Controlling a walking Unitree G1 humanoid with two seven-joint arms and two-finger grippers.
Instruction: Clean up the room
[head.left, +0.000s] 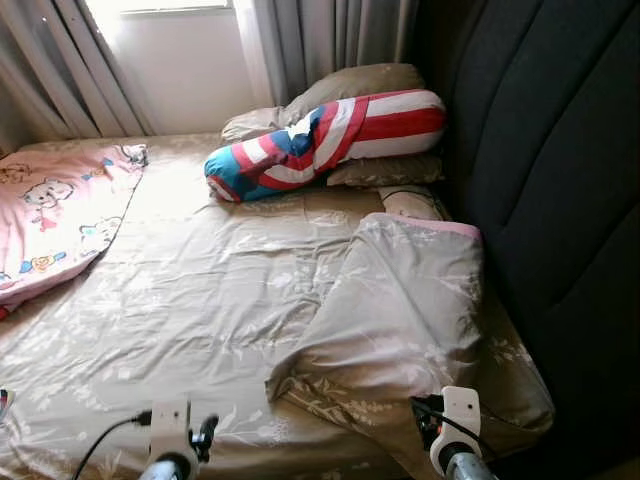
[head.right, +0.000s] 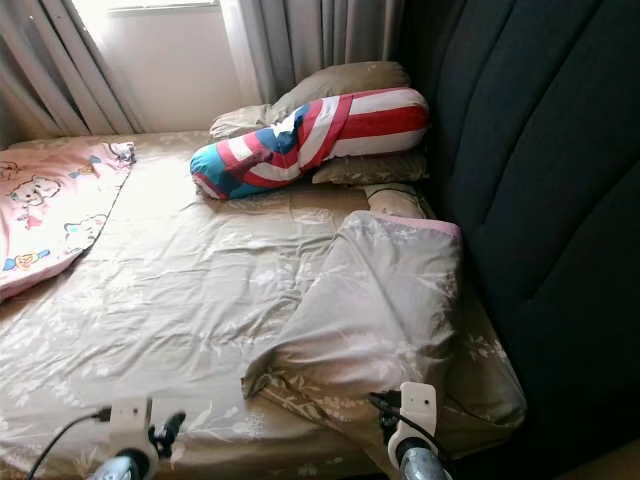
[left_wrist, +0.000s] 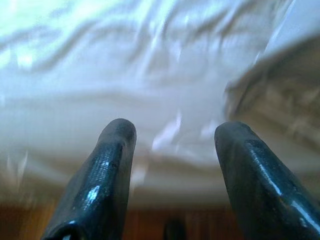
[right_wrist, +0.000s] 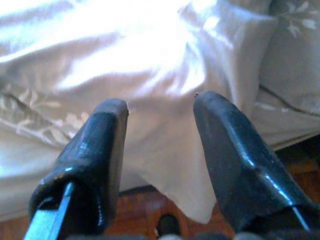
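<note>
Grippers, left (left_wrist: 172, 137) and right (right_wrist: 160, 107), both spread, empty; rumpled beige floral quilt (head.left: 390, 310) just ahead of right, best pinched at its hanging corner.

Home bedroom: bed (head.left: 200, 290), pillows (head.left: 360, 85), curtained window (head.left: 170, 5)

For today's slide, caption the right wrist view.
Open right gripper poised above the rumpled beige blanket at the bed's edge.
</note>
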